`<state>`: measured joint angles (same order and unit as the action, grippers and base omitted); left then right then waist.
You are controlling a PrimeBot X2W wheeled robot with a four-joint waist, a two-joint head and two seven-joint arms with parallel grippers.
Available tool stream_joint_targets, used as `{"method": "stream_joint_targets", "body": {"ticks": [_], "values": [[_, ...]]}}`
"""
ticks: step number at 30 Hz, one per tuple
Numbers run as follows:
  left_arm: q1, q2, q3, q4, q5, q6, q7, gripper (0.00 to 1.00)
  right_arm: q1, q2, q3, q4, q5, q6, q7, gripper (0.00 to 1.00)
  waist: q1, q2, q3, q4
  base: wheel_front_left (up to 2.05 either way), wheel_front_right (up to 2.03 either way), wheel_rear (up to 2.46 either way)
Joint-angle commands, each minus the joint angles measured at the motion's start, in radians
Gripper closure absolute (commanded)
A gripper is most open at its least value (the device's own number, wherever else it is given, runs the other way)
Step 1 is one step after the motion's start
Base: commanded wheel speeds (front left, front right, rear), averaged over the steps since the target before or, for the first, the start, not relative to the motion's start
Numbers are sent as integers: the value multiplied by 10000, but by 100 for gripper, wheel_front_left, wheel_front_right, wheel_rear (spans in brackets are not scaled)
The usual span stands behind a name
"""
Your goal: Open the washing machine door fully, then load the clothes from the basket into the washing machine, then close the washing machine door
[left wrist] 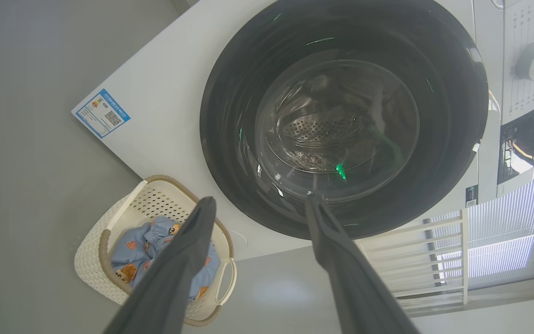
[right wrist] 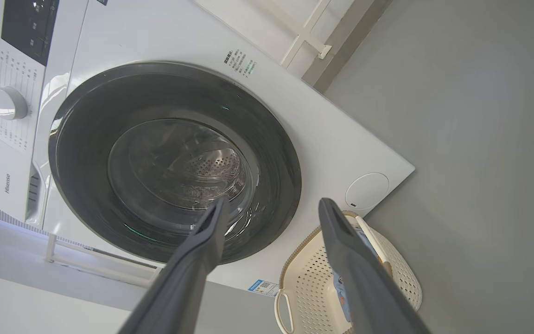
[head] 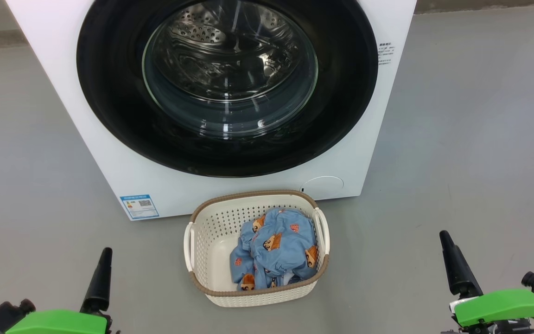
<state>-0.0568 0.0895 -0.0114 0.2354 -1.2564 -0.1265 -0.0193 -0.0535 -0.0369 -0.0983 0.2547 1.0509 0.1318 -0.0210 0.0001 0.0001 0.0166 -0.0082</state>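
Low and nearest the cam, both tools idle: left gripper (left wrist: 258,199) and right gripper (right wrist: 274,200) hang w/ fingers (left wrist: 179,260) spread, nothing btwn them, well apart from every task item. On the floor (head: 457,139) the basket (head: 253,192) sits just in front of the washing machine (head: 188,195), below the lower edge of the washing machine door (head: 109,93). The clothes (head: 276,250) lie bundled in its right half. Door looks shut, flush w/ the front, so step 1 isn't begun.

Risks, as I judge them:
- Door rim is wide, glossy, black, w/ no handle or recess I can make out. Long slim fingers could skate off it instead of hooking the edge, esp. on a square-on approach. Can't tell hinge side either, so a pull at the wrong edge does nothing or strains the arm.
- The basket is close to the front. Door swing prob. clears it, but an arm reaching low could knock it sideways or tip it.
- Door left half-open would block the reach into the drum (head: 202,32), and fabric could snag on it.
- Clothes are soft and loose. A shallow pinch may lift only part, or drag cloth over the rim and pull the light basket along.
- Bulging glass (head: 230,93): a hard fingertip poke there is worth avoiding.
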Motion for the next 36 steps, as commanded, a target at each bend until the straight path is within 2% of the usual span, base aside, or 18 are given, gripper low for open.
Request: {"method": "stream_joint_targets", "body": {"ticks": [1,8,16,36], "values": [[-489,271,103,-324,299,-22,-146,0,-504,-100,135,-347,-453,-4,-145,0,-1,-1,6,-4,0,0,0],[-545,438,-37,-396,939,-24,-323,0,-531,-76,144,-277,-1372,-5,-321,0,-1,-1,30,-17,0,0,0],[-589,605,-158,-515,2184,-26,-588,0,-663,-58,222,-131,-2788,-6,-584,0,-1,-1,54,-13,0,0,0],[-556,945,-249,-802,4092,-31,-1177,0,-839,-65,90,-337,-5350,-7,-1169,0,-1,-1,156,67,0,0,0]]}}
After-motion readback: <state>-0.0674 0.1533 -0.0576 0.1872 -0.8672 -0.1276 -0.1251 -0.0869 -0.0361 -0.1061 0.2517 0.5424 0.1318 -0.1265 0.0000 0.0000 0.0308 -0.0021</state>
